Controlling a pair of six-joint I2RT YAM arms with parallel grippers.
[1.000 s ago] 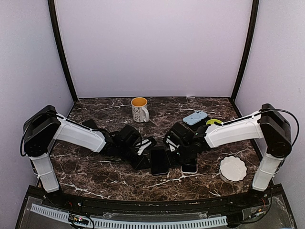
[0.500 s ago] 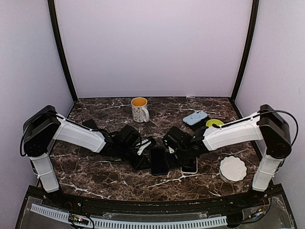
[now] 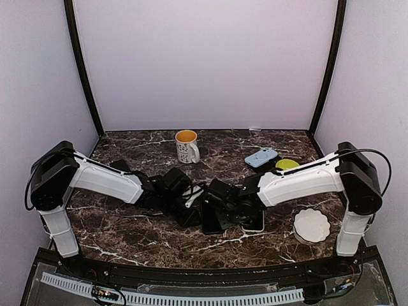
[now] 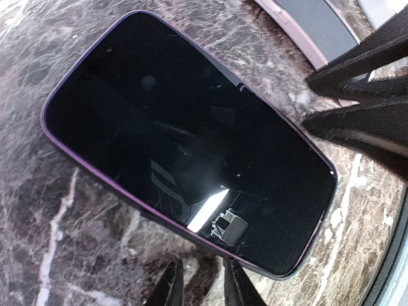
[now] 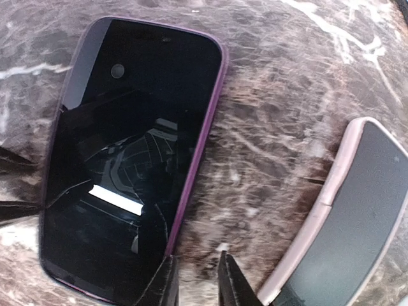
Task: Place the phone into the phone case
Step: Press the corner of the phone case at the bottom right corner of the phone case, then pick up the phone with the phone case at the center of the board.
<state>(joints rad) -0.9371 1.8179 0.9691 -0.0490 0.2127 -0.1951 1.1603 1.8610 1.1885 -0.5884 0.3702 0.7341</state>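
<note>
1. While hanging low over the bench (image 5: 274,115), pointing the left tool (image 4: 203,280) down just beside one long edge of the phone (image 4: 185,140); holding its fingers slightly apart, with only marble showing between them, clamping nothing.
2. Pointing the right tool (image 5: 194,277) down near a corner of the same phone, with one fingertip right at the rim and the other over bare marble; holding these fingers a little apart too, closing on nothing.
3. Finding the phone lying flat and screen up directly ahead of both tools and between them, sitting inside a purple case (image 5: 192,172) with the rim showing all round the dark glass; not being able to tell whether every corner is seated.
4. Noting a second phone in a pale pink case (image 5: 347,217) lying flat just off the right tool's outer side, near the first phone but apart from it.
5. Spotting, well beyond both tools towards the back wall, a mug (image 3: 187,145) with an orange inside, a light blue case (image 3: 261,157) and a green disc (image 3: 287,164) just beside it.
6. Spotting a white scalloped dish (image 3: 312,224) well off to the right tool's outer side, near the right arm's base.
</note>
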